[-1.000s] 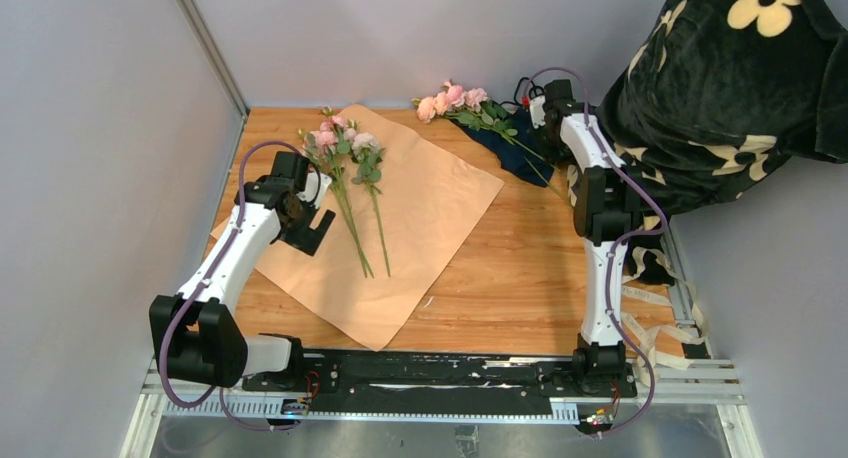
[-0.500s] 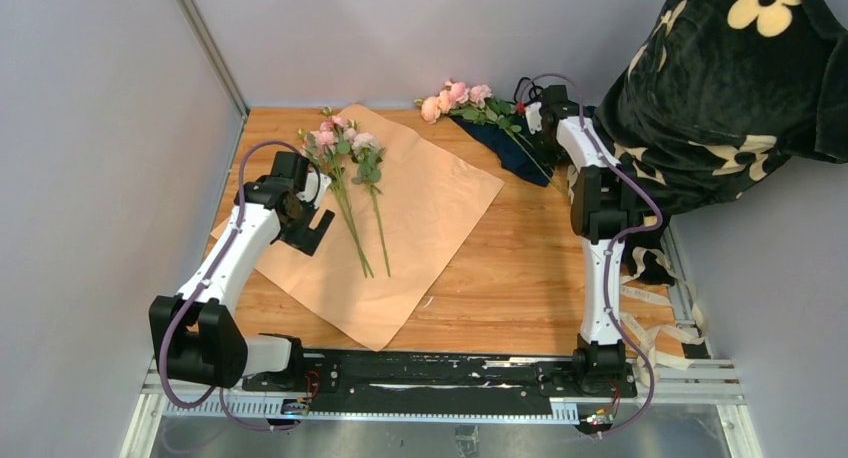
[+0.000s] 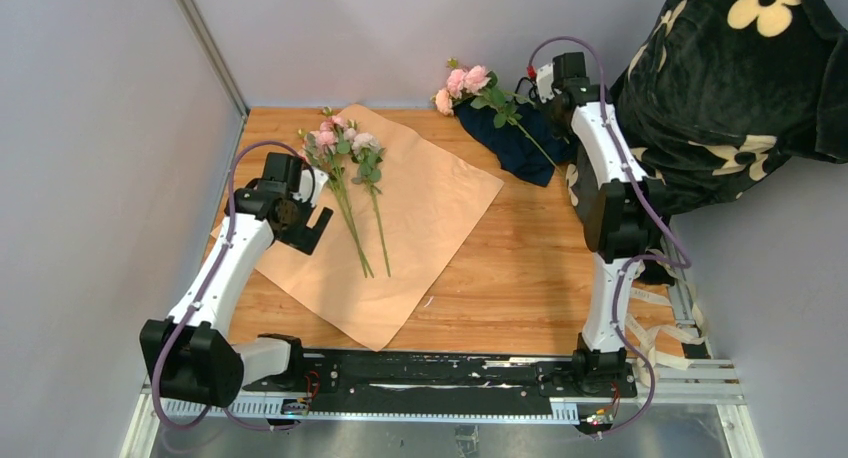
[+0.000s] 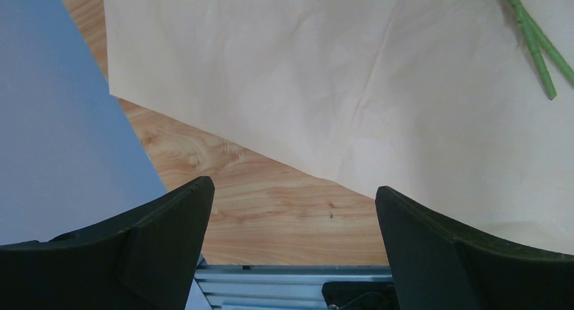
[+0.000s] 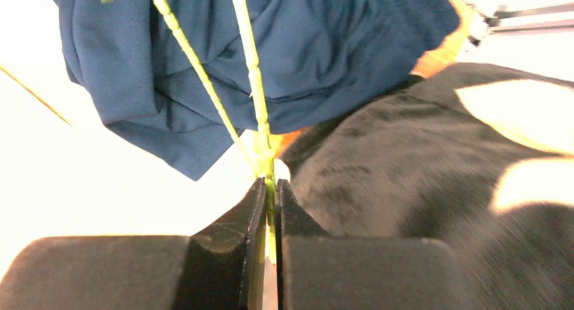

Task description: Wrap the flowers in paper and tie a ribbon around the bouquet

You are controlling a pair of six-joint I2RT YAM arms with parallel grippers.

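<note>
Right wrist view: right claw (image 5: 269,188) is pressed onto 2 thin green stems of the pale pink flowers (image 5: 252,73). Their long axis runs away from it over the dark navy cloth (image 5: 325,46). The tan kraft paper sheet (image 3: 430,208) lies well to its left, beneath the spread, empty left claw (image 3: 312,221).

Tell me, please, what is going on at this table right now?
The right end effector is shut on the thin green stems of a bunch of pale pink flowers, holding it over a crumpled dark navy cloth at the far right. The left end effector hangs open over the near left edge of the large tan paper sheet, where another pink bunch lies. Nothing is wrapped yet.
</note>
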